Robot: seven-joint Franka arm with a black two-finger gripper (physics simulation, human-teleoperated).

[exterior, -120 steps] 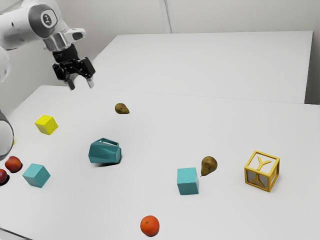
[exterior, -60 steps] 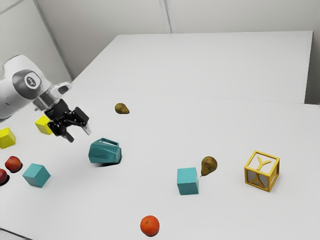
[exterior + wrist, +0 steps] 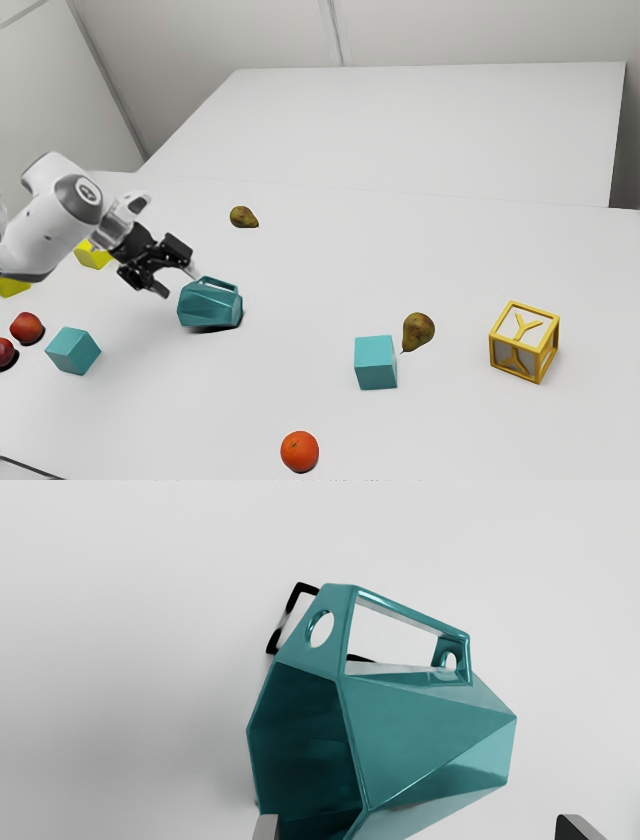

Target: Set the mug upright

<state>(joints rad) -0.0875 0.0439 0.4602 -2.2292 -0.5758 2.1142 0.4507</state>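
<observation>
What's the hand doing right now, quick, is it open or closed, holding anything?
Hand: open wide and holding nothing; the mug lies on its side close by.

Set beside the arm (image 3: 50, 235), which enters at the exterior view's left, the exterior camera looks from well back and above, slanting down across the desk (image 3: 460, 430). The wrist camera looks past the pincer's (image 3: 178, 282) tips, down at the mug (image 3: 210, 306) from near; both views share the mug and the desk around it.
</observation>
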